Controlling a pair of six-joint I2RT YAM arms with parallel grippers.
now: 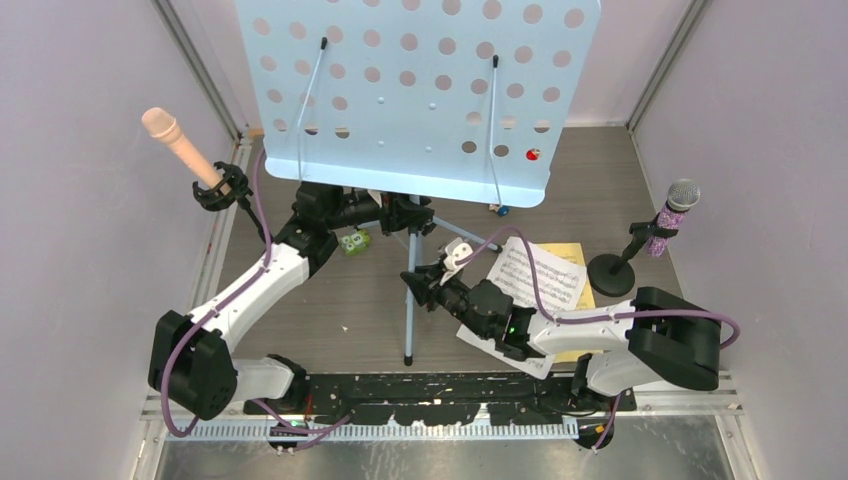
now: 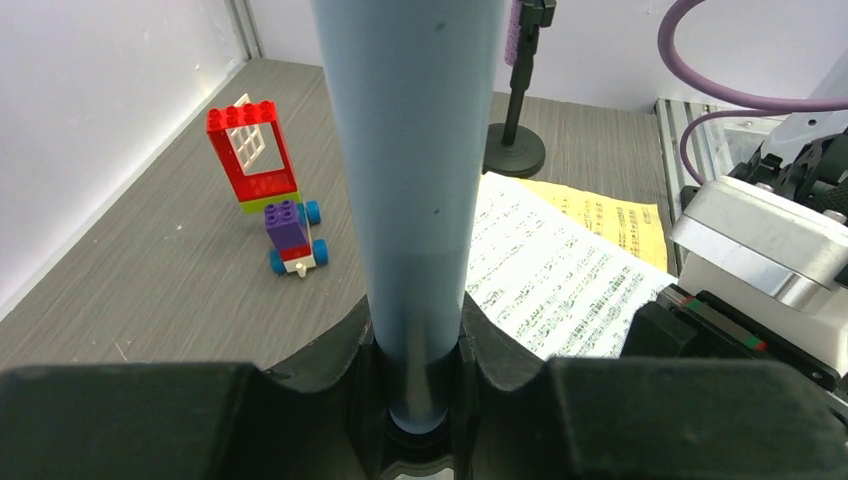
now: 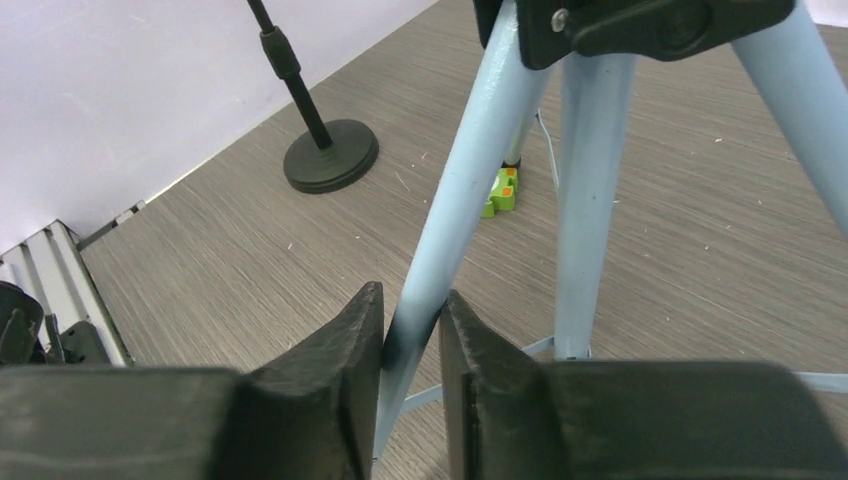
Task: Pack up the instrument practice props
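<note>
**A:** Largest first. What stands on the grey table (image 1: pixel 330 330)?

**B:** The music rack (image 1: pixel 410 90), pale blue and perforated. It is upright at mid-table, and its desk fills the top of the overhead view. The tripod is spread under it, on the table.

**A:** The arms?

**B:** Both reach in under the desk. The left gripper (image 2: pixel 417 350) is clamped round the rack's central pole (image 2: pixel 410 150), with a black finger pressed to each side. The right gripper (image 3: pixel 412 345) sits lower, opening around one tripod leg (image 3: pixel 460 190), one pad touching the tube.

**A:** Papers?

**B:** They lie flat on the table, right of the tripod. The white score sheet (image 1: pixel 540 275) lies on top of the yellow score sheet (image 1: pixel 575 255), and the right arm crosses over their near part.

**A:** Mic holders?

**B:** Two. The right holder (image 1: pixel 612 273) has a black round base just beyond the sheets, near the right wall. The left holder's clip (image 1: pixel 222 188) is by the left wall. A black round base (image 3: pixel 330 155) shows in the right wrist view, but I cannot tell there which microphone it carries.

**A:** Microphones?

**B:** The purple glitter microphone (image 1: pixel 672 215) is tilted in the right holder. The peach microphone (image 1: pixel 180 140) is tilted in the left clip.

**A:** Small items?

**B:** A toy brick car (image 2: pixel 280 200) with a red window frame, a purple brick and blue wheels stands on the table beyond the pole. A green block (image 1: pixel 353 241) lies just beside the tripod, under the left arm's wrist.
</note>
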